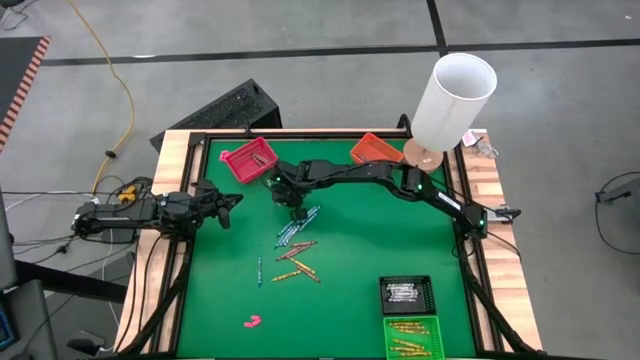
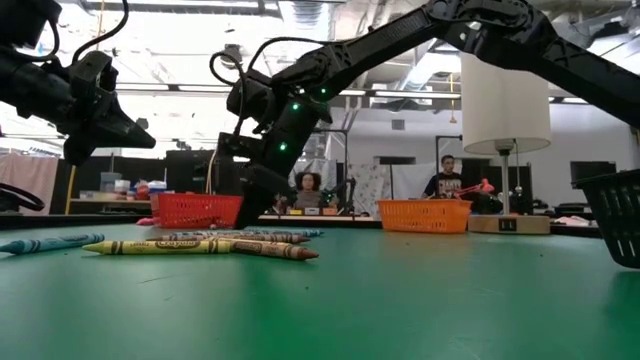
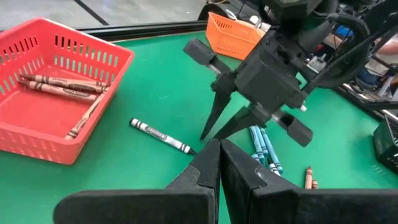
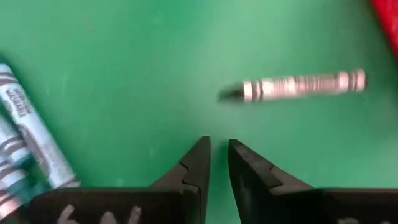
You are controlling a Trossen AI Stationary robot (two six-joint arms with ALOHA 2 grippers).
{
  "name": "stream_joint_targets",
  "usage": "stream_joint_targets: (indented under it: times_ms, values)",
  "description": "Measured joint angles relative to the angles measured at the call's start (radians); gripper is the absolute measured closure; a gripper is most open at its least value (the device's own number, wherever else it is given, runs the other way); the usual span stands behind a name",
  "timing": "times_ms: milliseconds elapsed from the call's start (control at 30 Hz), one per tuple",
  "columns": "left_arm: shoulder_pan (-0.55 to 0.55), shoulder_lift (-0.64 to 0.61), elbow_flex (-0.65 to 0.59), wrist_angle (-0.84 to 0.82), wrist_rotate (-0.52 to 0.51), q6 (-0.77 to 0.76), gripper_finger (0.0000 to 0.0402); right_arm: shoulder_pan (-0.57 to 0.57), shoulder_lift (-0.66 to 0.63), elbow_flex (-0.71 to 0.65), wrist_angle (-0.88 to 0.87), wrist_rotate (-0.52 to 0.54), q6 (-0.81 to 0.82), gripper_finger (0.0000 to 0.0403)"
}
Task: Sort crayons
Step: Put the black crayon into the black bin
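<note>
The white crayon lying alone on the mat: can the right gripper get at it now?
Probably yes. The right gripper hovers just beside the white crayon, fingers nearly closed, and nothing lies between them.

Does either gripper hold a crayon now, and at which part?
No. The right gripper hovers nearly shut beside the white paper-wrapped crayon; the left gripper is shut, empty.

Matt felt, slotted plastic, paper wrappers

The desk (image 1: 350,255) has a matt green, cloth-like top edged in pale wood; the red basket (image 3: 46,99) looks like smooth slotted plastic; the crayons (image 2: 200,245) wear printed paper wrappers; the right hand (image 4: 216,163) is matt black.
</note>
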Motion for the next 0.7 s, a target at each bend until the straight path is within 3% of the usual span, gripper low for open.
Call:
stream_joint_targets:
  times_ms: [200,400,533,700]
  values:
    - [0.0,0.0,0.0,0.0,0.0,0.0,0.0401,0.0,-0.023,0.082,-0.006,0.068,0.303,0.0316]
    - [0.0,0.0,0.0,0.0,-0.003,0.0,0.0401,0.017,-0.024,0.085,0.175,0.204,0.617,0.0316]
    - [0.0,0.0,0.0,0.0,-0.004,0.001,0.0402,0.043,-0.012,0.075,0.248,0.341,0.697,0.0316]
    - [0.0,0.0,0.0,0.0,-0.005,0.003,0.0401,0.067,0.032,0.069,0.227,0.42,0.737,0.0316]
